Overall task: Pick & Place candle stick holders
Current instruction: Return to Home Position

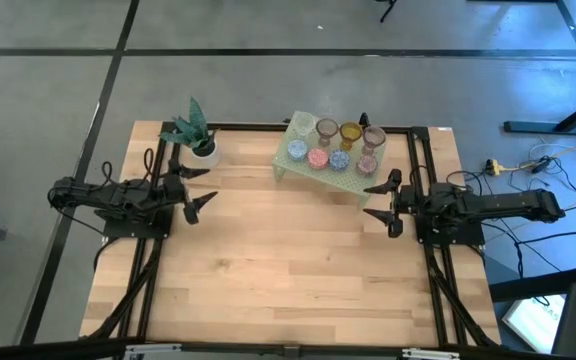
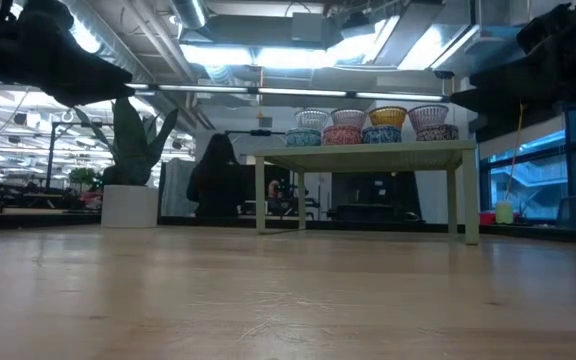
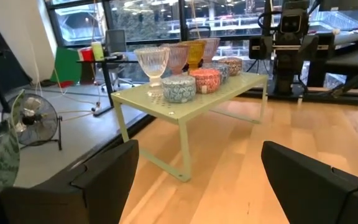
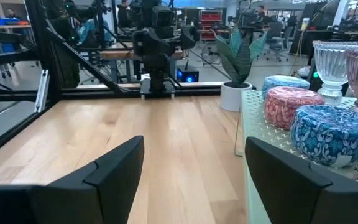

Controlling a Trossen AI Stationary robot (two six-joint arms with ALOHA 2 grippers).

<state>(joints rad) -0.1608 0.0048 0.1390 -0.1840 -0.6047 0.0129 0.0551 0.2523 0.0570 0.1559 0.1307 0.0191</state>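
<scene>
Both arms folded at table (image 1: pixel 288 280) sides, holders all on rack.
L gripper (image 1: pixel 211 184) at left edge, R gripper (image 1: pixel 367 200) at right edge, both pointing inward, fingers apart, nothing held. Green rack (image 1: pixel 286 163) far centre carries eight candle stick holders (image 1: pixel 349 133): stemmed glasses in far row, patterned pots in near row. Potted plant (image 1: pixel 196 135) just left of rack.

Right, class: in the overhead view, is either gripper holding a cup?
No, the left gripper and right gripper are open and empty, and the cups stand on the rack.
</scene>
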